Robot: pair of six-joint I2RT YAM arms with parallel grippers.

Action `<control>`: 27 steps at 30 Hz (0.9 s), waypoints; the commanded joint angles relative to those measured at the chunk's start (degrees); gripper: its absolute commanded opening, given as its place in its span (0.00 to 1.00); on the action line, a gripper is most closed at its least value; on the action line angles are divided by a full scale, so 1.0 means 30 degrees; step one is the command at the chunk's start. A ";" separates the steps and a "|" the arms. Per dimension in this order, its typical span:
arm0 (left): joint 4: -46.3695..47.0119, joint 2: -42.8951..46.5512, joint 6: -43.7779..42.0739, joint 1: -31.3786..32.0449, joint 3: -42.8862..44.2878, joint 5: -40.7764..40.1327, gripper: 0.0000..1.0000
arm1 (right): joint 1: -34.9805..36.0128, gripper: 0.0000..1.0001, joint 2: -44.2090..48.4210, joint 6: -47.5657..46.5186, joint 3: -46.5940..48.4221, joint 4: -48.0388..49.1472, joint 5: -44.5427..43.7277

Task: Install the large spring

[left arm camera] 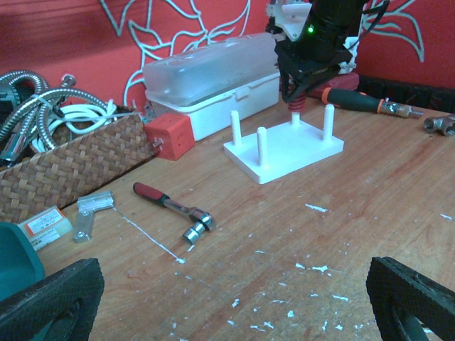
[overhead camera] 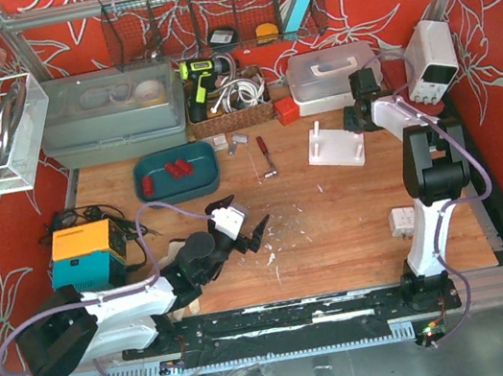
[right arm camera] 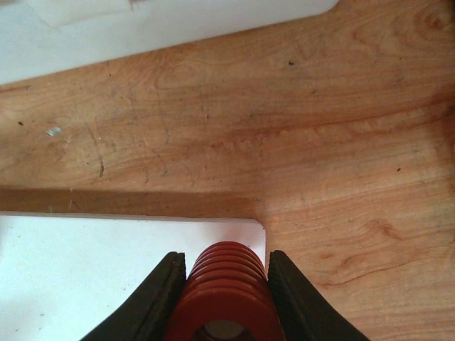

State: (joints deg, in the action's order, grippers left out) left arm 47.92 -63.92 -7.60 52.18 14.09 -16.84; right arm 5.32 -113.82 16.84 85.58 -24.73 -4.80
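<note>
Tray [overhead camera: 149,192] holding 3 red parts [overhead camera: 176,169], right fingers [right arm camera: 151,304] gripping large spring [right arm camera: 226,284], left fingers [left arm camera: 50,302] spread, empty

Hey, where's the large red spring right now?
The red spring is clamped in the right gripper, right of centre in the top view, at the far right corner of the white peg base, near the lidded plastic box.

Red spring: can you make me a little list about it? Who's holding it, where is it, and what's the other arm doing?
thing: red spring, coiled
held by: right gripper, jaws shut on its two sides
where: just above a corner of the white peg base
on a peg yet: cannot tell
other arm: left gripper, jaws open, holding nothing, well apart from the base
</note>
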 commanded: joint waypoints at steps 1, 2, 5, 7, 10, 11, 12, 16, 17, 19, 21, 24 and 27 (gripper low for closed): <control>-0.0007 0.0036 0.0071 0.0066 0.0388 -0.0128 1.00 | -0.0134 0.16 -0.0533 -0.0137 0.0899 -0.0673 0.0129; 0.0019 0.0063 0.0071 0.0066 0.0400 -0.0143 1.00 | -0.0148 0.19 -0.0616 -0.0113 0.0940 -0.0730 0.0112; 0.0008 0.0065 0.0042 0.0066 0.0373 -0.0173 1.00 | -0.0152 0.32 -0.0649 -0.0055 0.1071 -0.0909 0.0056; 0.0013 0.0039 0.0042 0.0051 0.0369 -0.0159 1.00 | -0.0138 0.39 -0.0590 -0.0047 0.1205 -0.1078 -0.0001; 0.0000 0.0037 0.0042 0.0066 0.0398 -0.0254 1.00 | -0.0134 0.48 -0.0312 0.0032 0.1596 -0.1804 -0.0175; -0.0028 0.0034 0.0042 0.0066 0.0402 -0.0309 1.00 | -0.0134 0.51 -0.0086 0.0116 0.1620 -0.1962 -0.0135; -0.0035 0.0037 0.0042 0.0066 0.0391 -0.0349 1.00 | -0.0133 0.53 0.0213 0.0222 0.1616 -0.2118 -0.0068; -0.0074 0.0067 0.0012 0.0066 0.0387 -0.0609 1.00 | -0.0113 0.58 0.2057 0.0972 0.1196 -0.2837 0.0624; -0.0129 0.0063 -0.0015 0.0066 0.0437 -0.0734 1.00 | -0.0087 0.59 0.2616 0.1230 0.0838 -0.2796 0.1089; -0.0410 0.0199 0.0010 0.0066 0.0544 -0.1055 1.00 | 0.0071 0.61 0.4047 0.1645 -0.0107 -0.2500 0.2085; -0.0365 0.0319 -0.0001 0.0066 0.0491 -0.1322 1.00 | 0.0360 0.64 0.5248 0.2076 -0.1095 -0.2244 0.2760; -0.0742 0.0618 0.0245 0.0066 0.0651 -0.2027 1.00 | 0.0942 0.68 0.6868 0.2132 -0.2399 -0.2010 0.3810; -0.1117 0.0930 0.0799 0.0066 0.0782 -0.3098 1.00 | 0.1657 0.70 0.8447 0.2252 -0.3748 -0.1856 0.4468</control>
State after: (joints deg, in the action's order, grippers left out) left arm 45.12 -63.07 -7.29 52.18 14.44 -20.91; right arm 7.73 -92.29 22.02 79.07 -29.85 3.70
